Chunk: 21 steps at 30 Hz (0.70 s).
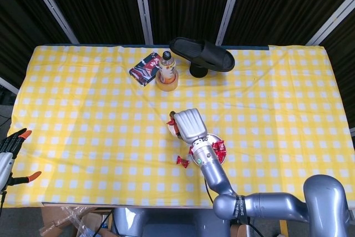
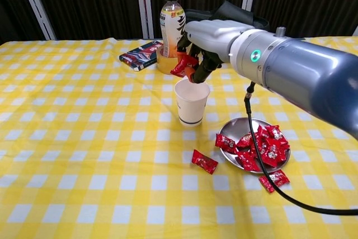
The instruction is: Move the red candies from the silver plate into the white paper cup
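You are working at a table [image 1: 83, 137] that is wearing a yellow-and-white checked cloth, its far edge running along twelve o'clock. Behind it, from ten through two o'clock, black curtains [image 1: 100, 4] are hanging between slanted pale metal bars [image 1: 141, 6], soaking up the light while the cloth is glowing evenly. At seven o'clock, under the near edge, brown cardboard [image 1: 58, 220] is showing.

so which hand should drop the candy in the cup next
The right hand: it already holds a red candy just above the white paper cup. The left hand sits at the table's far left edge, holding nothing.
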Available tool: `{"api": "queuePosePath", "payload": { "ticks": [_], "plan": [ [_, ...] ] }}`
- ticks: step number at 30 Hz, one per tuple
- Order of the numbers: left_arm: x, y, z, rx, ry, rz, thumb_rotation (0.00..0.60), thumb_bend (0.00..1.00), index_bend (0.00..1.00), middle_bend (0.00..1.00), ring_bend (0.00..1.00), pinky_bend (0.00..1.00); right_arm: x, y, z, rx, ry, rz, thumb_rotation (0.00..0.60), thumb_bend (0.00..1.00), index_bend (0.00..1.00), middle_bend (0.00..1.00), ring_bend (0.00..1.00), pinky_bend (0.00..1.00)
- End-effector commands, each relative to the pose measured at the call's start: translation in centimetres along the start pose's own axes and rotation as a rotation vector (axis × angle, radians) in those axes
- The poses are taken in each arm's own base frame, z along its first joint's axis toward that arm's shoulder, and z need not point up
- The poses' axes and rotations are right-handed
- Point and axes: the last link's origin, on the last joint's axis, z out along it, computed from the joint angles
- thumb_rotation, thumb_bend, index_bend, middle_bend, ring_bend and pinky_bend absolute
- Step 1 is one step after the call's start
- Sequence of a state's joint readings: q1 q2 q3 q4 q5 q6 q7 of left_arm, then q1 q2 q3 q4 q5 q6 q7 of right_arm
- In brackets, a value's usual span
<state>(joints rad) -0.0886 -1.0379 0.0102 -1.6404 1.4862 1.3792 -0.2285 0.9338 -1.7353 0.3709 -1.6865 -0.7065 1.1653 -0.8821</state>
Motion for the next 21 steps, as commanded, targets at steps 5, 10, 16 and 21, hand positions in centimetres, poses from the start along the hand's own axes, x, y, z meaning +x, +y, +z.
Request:
{"api": "queuePosePath", "payload": {
  "ticks": [5,10,16,21],
  "plan": [
    [0.0,0.1,0.0,-0.001,-0.005,-0.002,0.6,0.02,0.0,0.0,0.0,0.0,-1.4,-0.3,0.7,0.01,-0.025,0.013,0.6,0.63,0.69,0.64,0.83,0.96],
    [0.0,0.1,0.0,-0.001,-0.005,-0.004,0.6,0.02,0.0,0.0,0.0,0.0,-1.7,-0.3,0.7,0.015,-0.025,0.008,0.6,0.63,0.63,0.63,0.83,0.96],
    [0.1,0.1,0.0,-0.004,-0.005,-0.007,0.6,0.02,0.0,0.0,0.0,0.0,-1.8,-0.3,0.8,0.011,-0.02,0.016,0.6,0.63,0.6,0.59,0.83,0.96],
    [0.1,0.1,0.0,-0.006,-0.006,-0.008,0.6,0.02,0.0,0.0,0.0,0.0,-1.7,-0.3,0.8,0.01,-0.014,0.02,0.6,0.63,0.6,0.59,0.83,0.96]
  ]
}}
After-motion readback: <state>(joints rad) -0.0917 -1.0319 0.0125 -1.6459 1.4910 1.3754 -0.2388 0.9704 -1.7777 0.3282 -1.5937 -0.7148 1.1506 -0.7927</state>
